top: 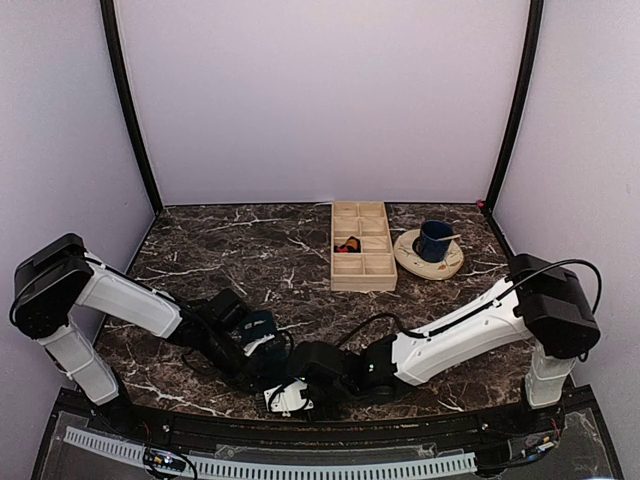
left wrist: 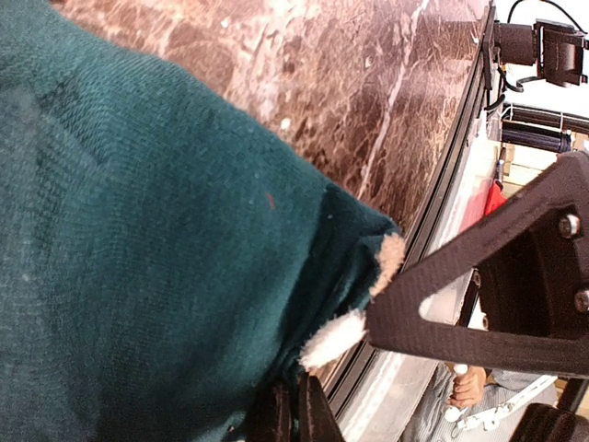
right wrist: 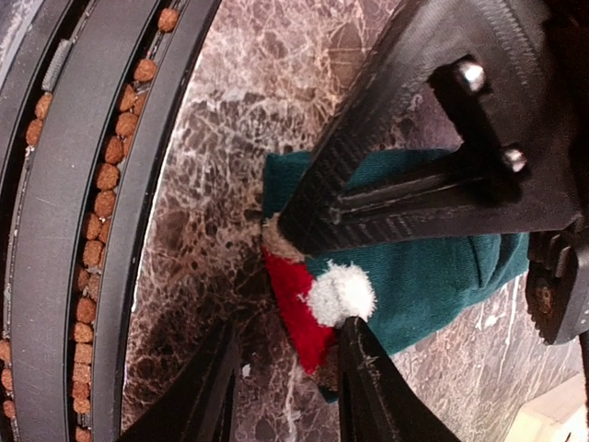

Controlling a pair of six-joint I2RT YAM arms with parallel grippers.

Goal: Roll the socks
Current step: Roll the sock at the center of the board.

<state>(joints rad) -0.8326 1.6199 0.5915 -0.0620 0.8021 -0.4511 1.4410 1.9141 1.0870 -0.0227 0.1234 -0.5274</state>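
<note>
teal sock (left wrist: 166, 258) pinched by left claw (left wrist: 296, 412), open right claw (right wrist: 287, 378) touching it

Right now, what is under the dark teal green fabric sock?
Red fabric and a white fluffy ball stick out at the edge of the dark teal green fabric sock. How far they reach underneath is covered, so it cannot be seen.

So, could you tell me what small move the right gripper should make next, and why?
Probably close the right gripper: its fingers stand apart around the red sock end with the white tuft, while the shut left gripper holds the teal sock beside it.
</note>
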